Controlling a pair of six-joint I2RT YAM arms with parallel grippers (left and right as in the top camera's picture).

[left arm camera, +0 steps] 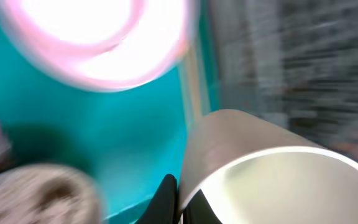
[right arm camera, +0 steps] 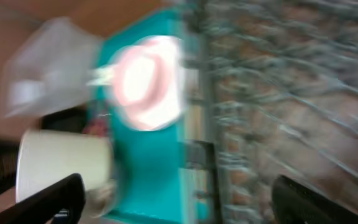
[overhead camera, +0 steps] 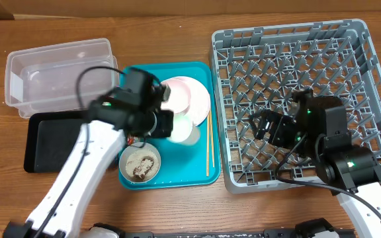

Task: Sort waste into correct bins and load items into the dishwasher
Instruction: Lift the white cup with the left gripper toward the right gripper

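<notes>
My left gripper (overhead camera: 169, 123) is shut on the rim of the small white cup (overhead camera: 184, 129), which hangs tilted over the teal tray (overhead camera: 177, 173). In the left wrist view, black fingers (left arm camera: 166, 198) pinch the cup (left arm camera: 272, 168) wall. The pinkish plate (overhead camera: 192, 98) lies behind it. A bowl (overhead camera: 139, 163) of rice-like scraps with brown bits sits at the tray's front left, and chopsticks (overhead camera: 208, 149) lie along its right side. A bit of red wrapper (overhead camera: 135, 140) shows by my left arm. My right gripper (overhead camera: 262, 125) stands open and empty over the grey dish rack (overhead camera: 296, 79).
A clear plastic tub (overhead camera: 58, 73) stands at the back left, with a black tray (overhead camera: 48, 142) in front of it. The right wrist view is blurred, showing the cup (right arm camera: 61, 165), plate (right arm camera: 148, 81) and rack (right arm camera: 291, 93).
</notes>
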